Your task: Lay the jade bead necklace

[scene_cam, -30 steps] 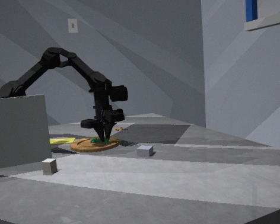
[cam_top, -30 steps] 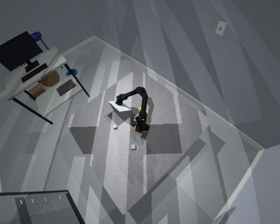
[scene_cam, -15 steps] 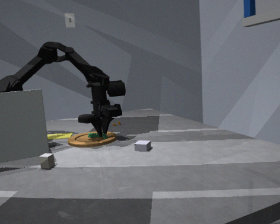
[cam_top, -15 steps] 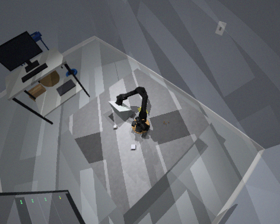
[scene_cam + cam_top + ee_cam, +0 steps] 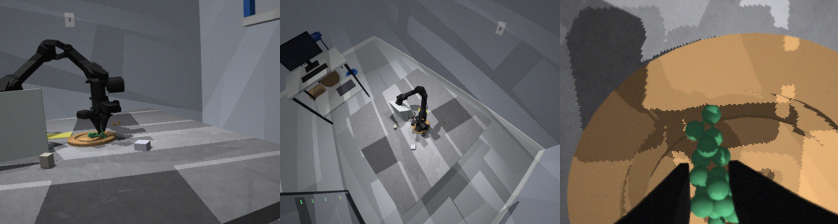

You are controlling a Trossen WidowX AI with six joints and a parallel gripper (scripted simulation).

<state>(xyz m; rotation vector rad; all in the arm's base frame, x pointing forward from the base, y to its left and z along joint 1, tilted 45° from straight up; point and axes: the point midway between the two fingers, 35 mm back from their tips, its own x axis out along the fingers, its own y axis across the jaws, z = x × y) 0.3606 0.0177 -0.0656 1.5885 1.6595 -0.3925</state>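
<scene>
Jade bead necklace lies bunched on the round bead board, partly between the fingertips and partly ahead of them in the wrist view. The gripper points down over the board, its fingers drawn in to a narrow gap and pinching some of the green beads, with one black finger against either side of the clump. Beyond the fingertips, the loose beads reach across the curved groove. In the exterior view, a pale block sits right of the fingers, off the board.
</scene>
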